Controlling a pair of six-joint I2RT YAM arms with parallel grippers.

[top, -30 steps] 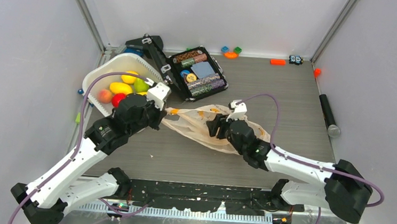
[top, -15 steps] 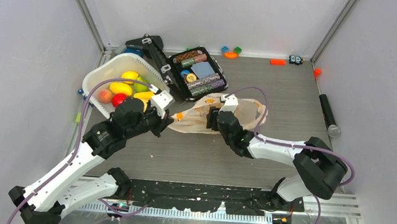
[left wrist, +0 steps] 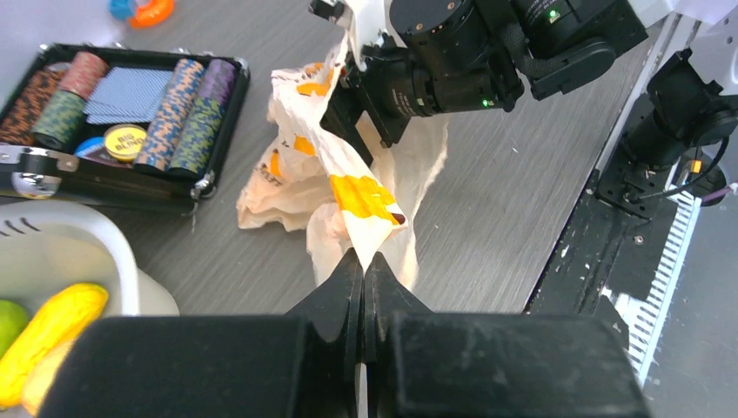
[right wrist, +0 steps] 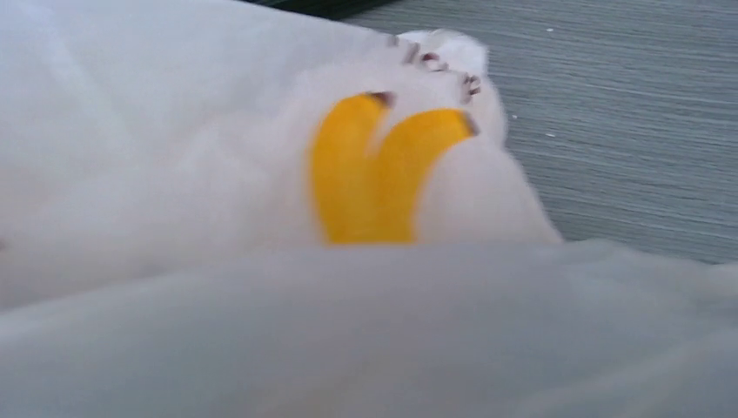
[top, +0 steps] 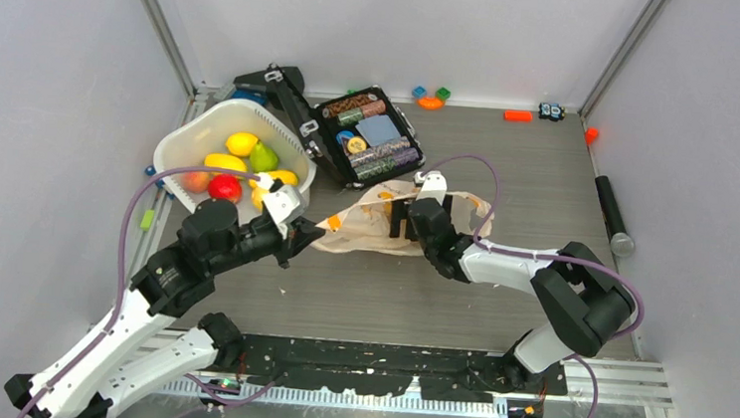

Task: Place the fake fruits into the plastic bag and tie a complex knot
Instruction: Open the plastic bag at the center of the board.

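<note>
Left gripper [left wrist: 361,261] was clamped shut on a thin fold of the plastic bag [left wrist: 358,196]. Right gripper [top: 403,219] sat buried in the bag's crumple, and its jaws were apart, not gripping. The bag lay collapsed just beside the white tub [top: 193,131], with the fake fruits [top: 226,164] all inside the tub, none bagged. Risks: the pinch was at the very fingertips, so the film could slip out or tear if the arms pulled apart, and loose film could snag the right fingers. Left wrist showed the pinch itself. Top view and left wrist showed tub and fruits. Right wrist showed mostly film and yellow print against the lens, effectively blind.
</note>
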